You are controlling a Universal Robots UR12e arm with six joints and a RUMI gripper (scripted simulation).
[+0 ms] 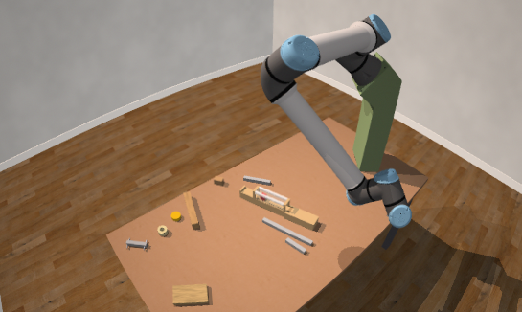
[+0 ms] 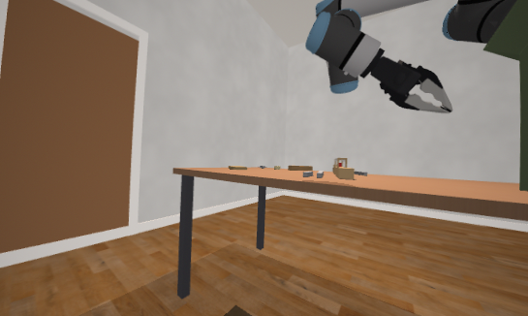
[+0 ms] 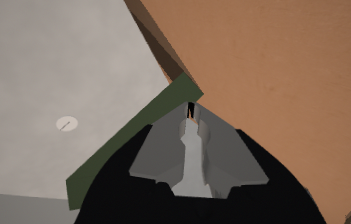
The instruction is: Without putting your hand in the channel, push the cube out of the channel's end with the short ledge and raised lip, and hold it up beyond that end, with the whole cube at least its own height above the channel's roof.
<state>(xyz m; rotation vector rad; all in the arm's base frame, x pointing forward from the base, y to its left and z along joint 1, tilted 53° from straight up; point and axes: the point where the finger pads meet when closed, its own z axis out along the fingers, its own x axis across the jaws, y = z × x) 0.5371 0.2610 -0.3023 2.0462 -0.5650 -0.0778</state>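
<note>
Indoors | tan tbl (image 1: 252, 268) (image 2: 419, 186) (image 3: 277, 60) | wood flr (image 1: 142, 153) (image 2: 352, 252) | pale walls (image 1: 127, 53) (image 2: 216, 97)

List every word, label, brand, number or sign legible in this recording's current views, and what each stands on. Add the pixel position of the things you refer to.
There are none that can be read.
Blue joint caps of the arm (image 1: 300, 52) (image 2: 319, 33): small dark marks, too small to read.
Round pale disc on the grey surface (image 3: 67, 123): a single dark stroke, no readable character.
Tool (image 2: 450, 111) (image 3: 189, 103): no readable text.
</note>
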